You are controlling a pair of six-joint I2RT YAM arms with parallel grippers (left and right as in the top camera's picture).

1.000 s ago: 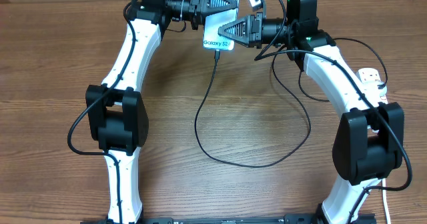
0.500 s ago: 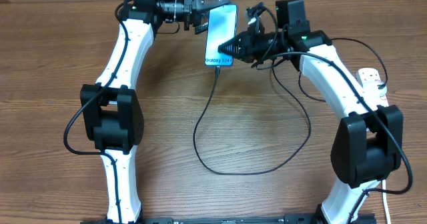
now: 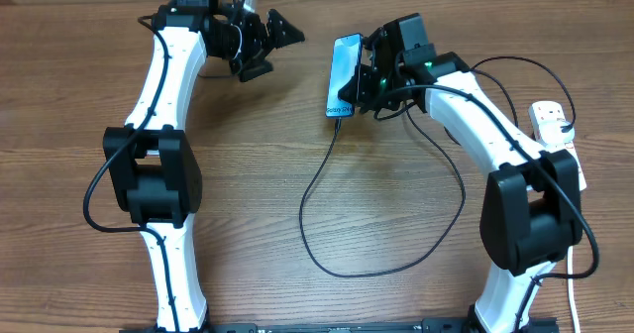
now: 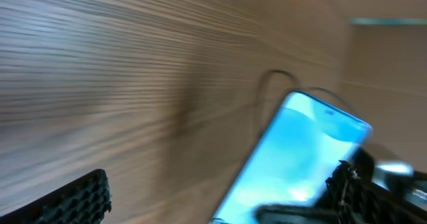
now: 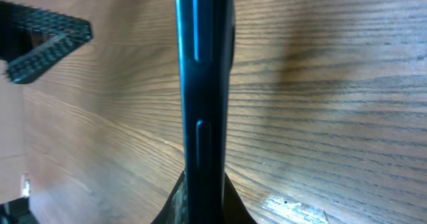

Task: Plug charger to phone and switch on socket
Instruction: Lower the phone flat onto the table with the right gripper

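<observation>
The phone (image 3: 343, 76) with its bright blue screen is held tilted in the air above the back middle of the table. My right gripper (image 3: 363, 79) is shut on it; in the right wrist view the phone's dark edge (image 5: 203, 97) runs up between the fingers. The black charger cable (image 3: 327, 224) is plugged into the phone's lower end and loops across the table toward the right. My left gripper (image 3: 282, 38) is open and empty, left of the phone; the phone's blue screen shows in its view (image 4: 293, 164). The white socket strip (image 3: 555, 125) lies at the right edge.
The charger cable's loop (image 3: 446, 189) lies on the wooden table between the two arms. The strip's white cord (image 3: 573, 308) runs down the right edge. The left gripper's fingers (image 5: 47, 41) show at the upper left of the right wrist view.
My left gripper let go of the phone and moved away to the left. My right gripper has tipped the phone and shifted it slightly right.
</observation>
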